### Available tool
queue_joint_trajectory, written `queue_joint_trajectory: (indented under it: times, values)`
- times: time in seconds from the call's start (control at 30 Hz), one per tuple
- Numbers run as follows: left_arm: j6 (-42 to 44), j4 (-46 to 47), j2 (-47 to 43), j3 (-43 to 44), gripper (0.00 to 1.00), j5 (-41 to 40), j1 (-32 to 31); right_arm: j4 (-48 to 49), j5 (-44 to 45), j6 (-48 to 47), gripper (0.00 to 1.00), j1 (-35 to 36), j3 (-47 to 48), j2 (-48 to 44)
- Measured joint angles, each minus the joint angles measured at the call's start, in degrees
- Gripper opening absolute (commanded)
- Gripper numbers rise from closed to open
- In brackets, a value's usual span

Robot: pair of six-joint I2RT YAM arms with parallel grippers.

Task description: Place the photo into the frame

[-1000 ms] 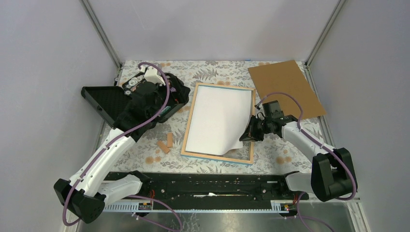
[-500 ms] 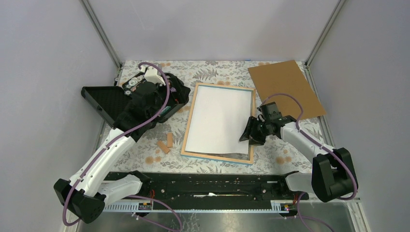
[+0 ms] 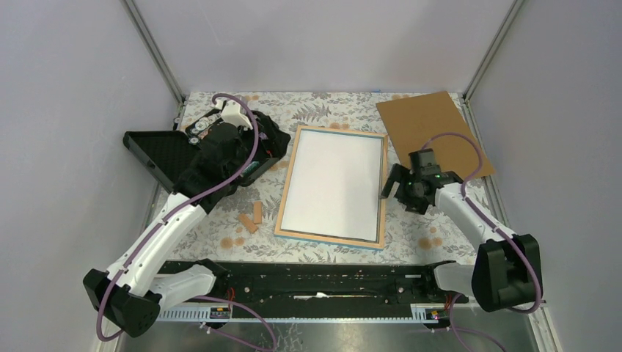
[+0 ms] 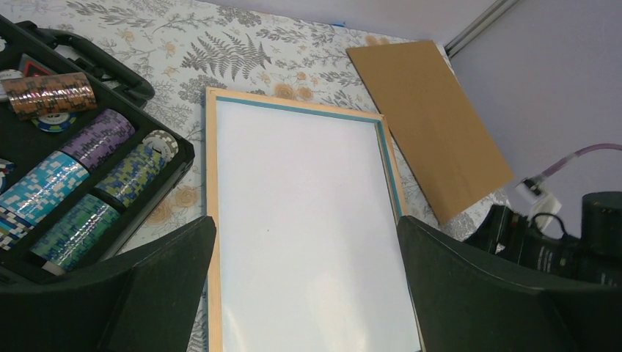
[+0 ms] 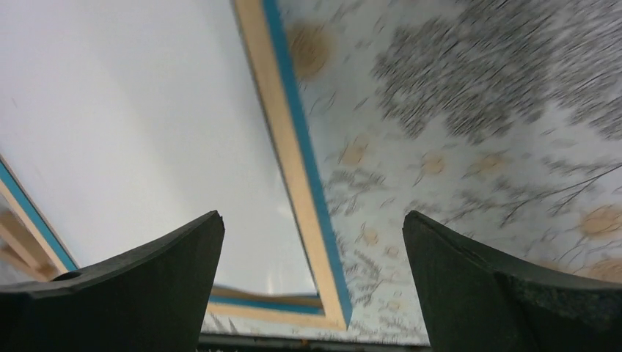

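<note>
Backed off since a second ago: right gripper (image 3: 386, 188), jaws now spread and empty, just beside the right rim of the frame (image 3: 287, 187). Flattened meanwhile: photo (image 3: 335, 183), white back up, inside the frame. Left gripper (image 4: 302, 227) gaping, empty, by the black case (image 3: 150, 150).

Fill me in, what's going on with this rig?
The photo lies flat, white back up, inside the frame. The right end effector is open beside the frame's right rim, holding nothing. The left end effector hangs open by the black case, also empty. The brown backing board lies apart at the far right, not yet fitted.
</note>
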Motion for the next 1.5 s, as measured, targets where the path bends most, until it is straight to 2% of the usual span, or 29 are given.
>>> queue_joint_trajectory:
  times: [0.17,0.27,0.43,0.7,0.8,0.9,1.0,1.07,1.17,1.37,1.5]
  values:
    - [-0.1,0.0,0.9,0.0,0.99,0.6,-0.7,7.5,0.3,-0.3,1.00,-12.0,-1.0,0.2]
    - [-0.1,0.0,1.3,0.0,0.99,1.0,-1.9,8.9,1.3,-1.6,1.00,-16.2,1.9,4.7]
    - [0.2,-0.3,1.4,0.0,0.99,0.8,-4.7,10.8,1.2,-3.3,1.00,-19.1,9.2,14.5]
    - [0.2,-0.3,4.5,0.0,0.99,-0.1,-11.9,11.8,1.6,-5.0,1.00,-21.2,26.5,34.8]
    - [0.4,-0.4,6.4,0.0,0.99,-0.3,-14.4,12.2,1.7,-4.7,1.00,-21.4,28.6,38.6]
    - [0.4,-0.4,7.6,0.0,0.99,-0.5,-15.7,15.0,1.8,-3.5,1.00,-21.5,27.2,38.2]
    - [0.5,-0.4,7.7,0.0,0.99,-1.1,-17.1,20.6,1.2,-1.1,1.00,-21.7,22.0,35.6]
    - [0.6,-0.4,7.7,0.0,0.99,-1.6,-18.5,28.3,0.0,1.5,1.00,-21.9,14.8,31.7]
    - [0.6,-0.4,8.1,0.0,0.99,-1.8,-20.3,34.8,-2.6,5.3,1.00,-21.3,5.4,25.1]
    - [0.8,-0.5,10.0,0.0,0.99,-1.9,-21.5,29.0,-2.6,7.4,1.00,-21.0,1.2,17.8]
    - [0.8,-0.5,11.2,0.0,0.99,-2.1,-21.5,27.2,-1.5,7.9,1.00,-27.5,1.0,13.5]
